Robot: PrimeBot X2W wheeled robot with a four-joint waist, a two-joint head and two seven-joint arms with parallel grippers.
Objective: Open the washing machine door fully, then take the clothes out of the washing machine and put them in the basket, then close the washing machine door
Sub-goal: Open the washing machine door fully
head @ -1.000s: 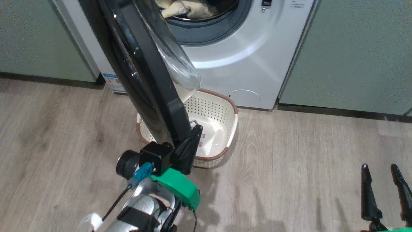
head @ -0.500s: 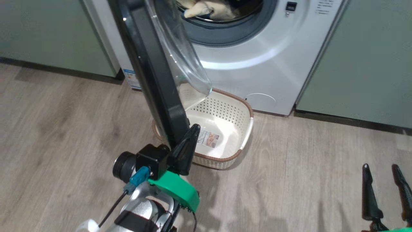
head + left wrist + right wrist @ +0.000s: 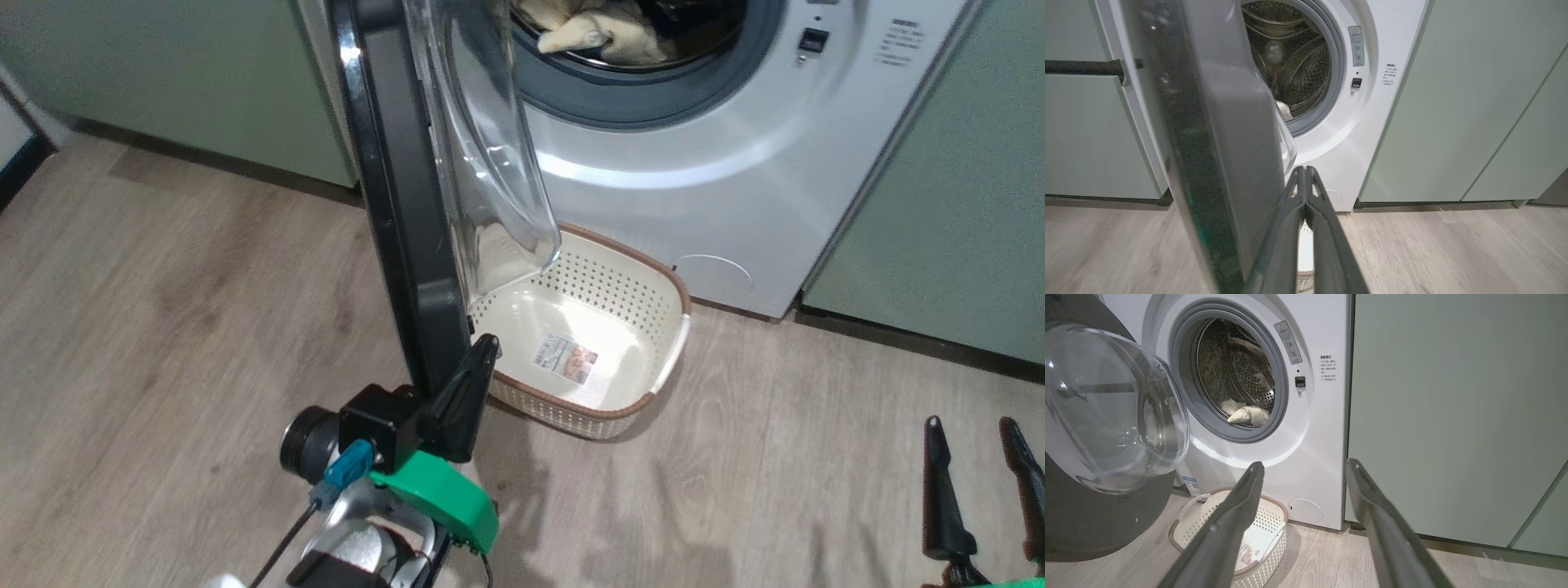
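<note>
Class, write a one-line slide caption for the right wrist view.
Open right claw faces the washing machine: door open, clothes in the drum, basket on the floor below.

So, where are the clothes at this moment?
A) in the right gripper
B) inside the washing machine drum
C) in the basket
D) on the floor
B: the clothes lie in the drum of the washing machine, and no garment is seen in the basket.

One white washing machine (image 3: 694,188), one round glass door (image 3: 400,204), one cream basket (image 3: 571,408), one small heap of pale clothes (image 3: 604,37), two robot grippers, left gripper (image 3: 482,355) and right gripper (image 3: 970,425).
</note>
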